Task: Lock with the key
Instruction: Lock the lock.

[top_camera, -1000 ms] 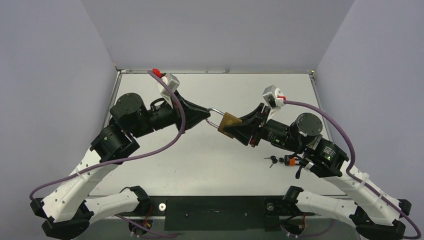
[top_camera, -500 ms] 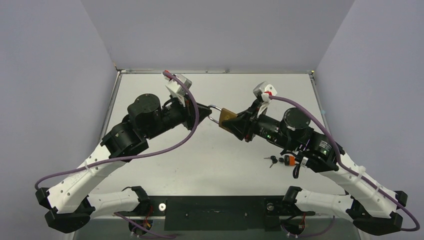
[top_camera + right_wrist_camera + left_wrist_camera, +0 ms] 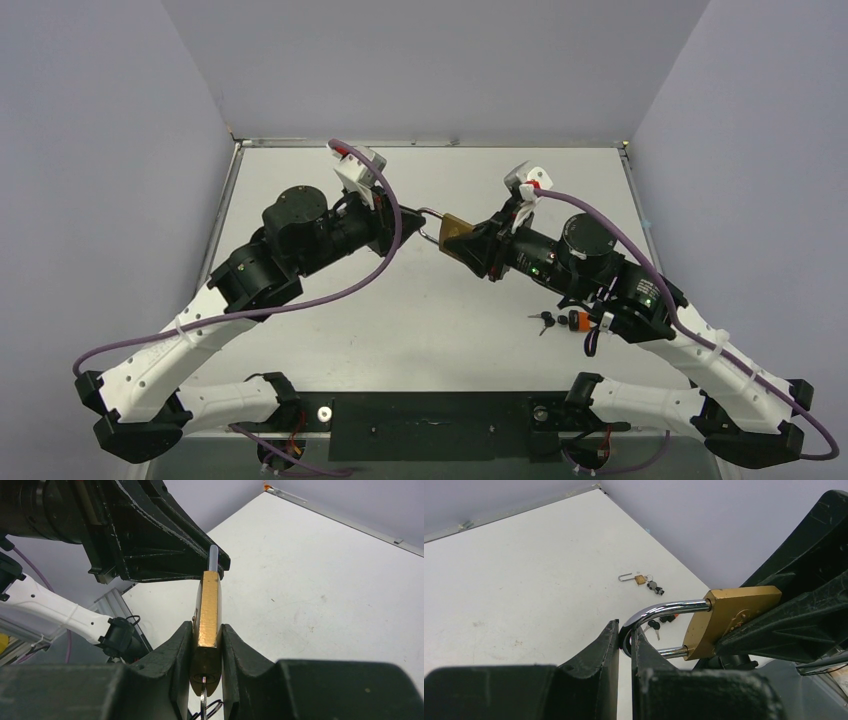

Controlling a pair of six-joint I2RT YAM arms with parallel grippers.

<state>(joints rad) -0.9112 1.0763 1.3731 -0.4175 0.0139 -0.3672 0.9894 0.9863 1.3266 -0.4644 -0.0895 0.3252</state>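
Gripping brass padlock (image 3: 730, 620) w/ right claw (image 3: 207, 629), left claw (image 3: 625, 632) pinching curved chrome shackle (image 3: 650, 612).

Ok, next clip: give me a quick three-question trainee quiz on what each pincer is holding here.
1. True or false: the left pincer is shut on the shackle of the brass padlock.
2. What does the right pincer clamp? A: the brass padlock's body. B: a loose key. C: nothing.
3. Fill in: a second, small padlock lies on the ___.

Key: 1 true; 2 A; 3 table.
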